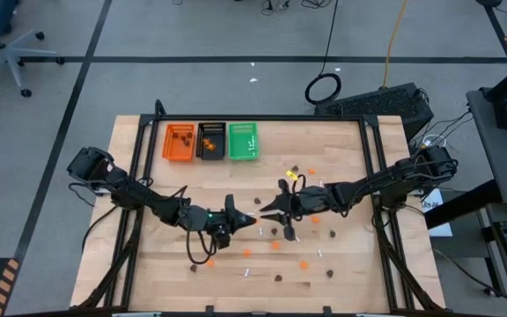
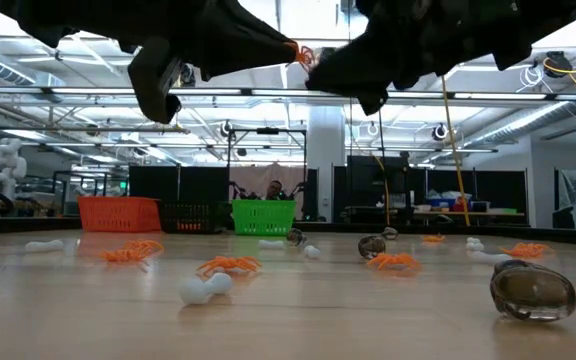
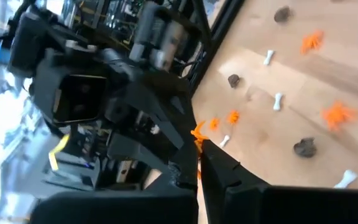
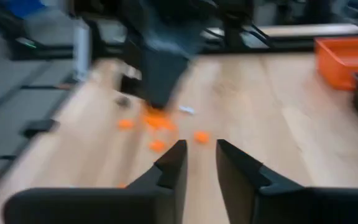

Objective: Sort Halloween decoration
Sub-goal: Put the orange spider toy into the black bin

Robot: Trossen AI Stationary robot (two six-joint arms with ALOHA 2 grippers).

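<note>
Orange tray (image 1: 180, 142) holds brown trinkets; left fingers (image 3: 199, 144) pinch an orange trinket (image 3: 197, 131), right fingers (image 4: 199, 163) apart.

Three trays (image 1: 211, 141) side by side in a row, upper-left part of the table (image 1: 341, 141) in the high view. Trinkets (image 1: 304, 262) scattered over centre and lower centre of frame. Left gripper (image 1: 250, 217) and right gripper (image 1: 265, 210) tip to tip at frame centre, above the table, with one trinket (image 3: 197, 131) pinched in the left one. Chair (image 1: 3, 48) on the floor, upper left.
</note>
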